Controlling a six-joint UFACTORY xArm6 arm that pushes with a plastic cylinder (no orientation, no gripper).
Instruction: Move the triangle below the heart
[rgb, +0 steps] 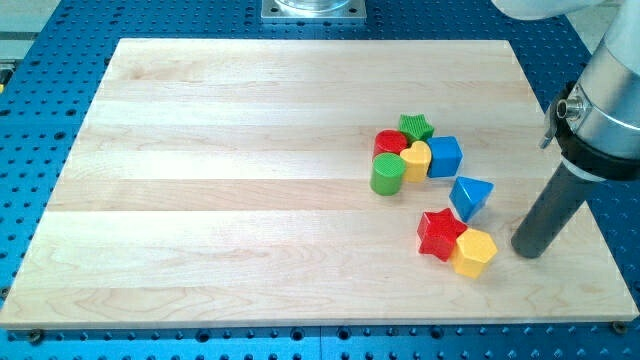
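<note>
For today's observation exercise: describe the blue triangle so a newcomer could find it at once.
On the wooden board, look toward the view's right, below the tight cluster of blocks. The blue triangle sits alone between the blue cube and the red star; it is the only wedge-shaped block.

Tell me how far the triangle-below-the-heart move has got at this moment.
Done: nothing visible yet. The blue triangle sits to the lower right of the yellow heart, not beneath it, with the blue cube just above it. In hand: my tip rests on the board at the triangle's lower right, apart from it. Left: push the triangle toward the view's left until it lies under the heart.
</note>
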